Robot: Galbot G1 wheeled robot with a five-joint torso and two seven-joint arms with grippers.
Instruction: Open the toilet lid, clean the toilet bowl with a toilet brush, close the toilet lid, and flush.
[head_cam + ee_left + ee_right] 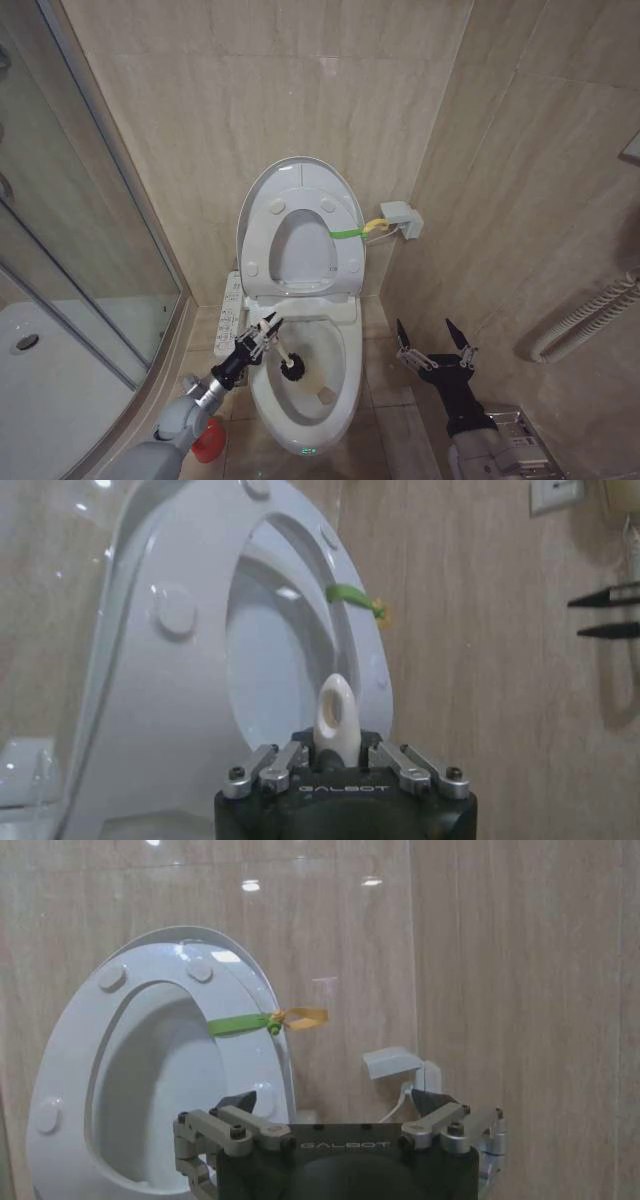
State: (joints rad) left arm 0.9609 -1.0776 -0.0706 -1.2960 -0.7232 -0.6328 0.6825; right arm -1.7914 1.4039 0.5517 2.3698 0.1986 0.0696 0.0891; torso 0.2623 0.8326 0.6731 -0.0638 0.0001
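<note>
- Right gripper [436, 340]: idle, low beside the bowl's right flank, fingers spread wide with nothing between them. In its wrist view it faces the raised lid and wall.
- Left gripper [262, 332]: at the bowl's left rim, fingers clamped on the brush handle. The left wrist view shows the handle's looped end [333, 709] standing up between the pads.
- Brush [285, 361]: slants from the gripper down into the bowl; the dark head sits inside the basin near the upper left wall.
- Bowl [345, 395]: open, inner surface stained yellowish, green light at the front edge.
- Holder [208, 441]: red cup on the floor, left of the bowl base, just beside the left arm.
- Lid [268, 190]: raised with the seat [258, 240], both leaning against the rear wall; a green band [345, 233] crosses the seat's right side.
- Step in hand: scrubbing the bowl. Lid opening is done; closing and flushing remain.
- Next move, by judgement: sweep the head around the inner wall, keeping the handle clear of the rim.
- Clearance: the glass shower screen [90, 230] lies near on the left and limits elbow swing; the tiled right wall is near the right arm. Open room lies above the bowl and in front of it.
</note>
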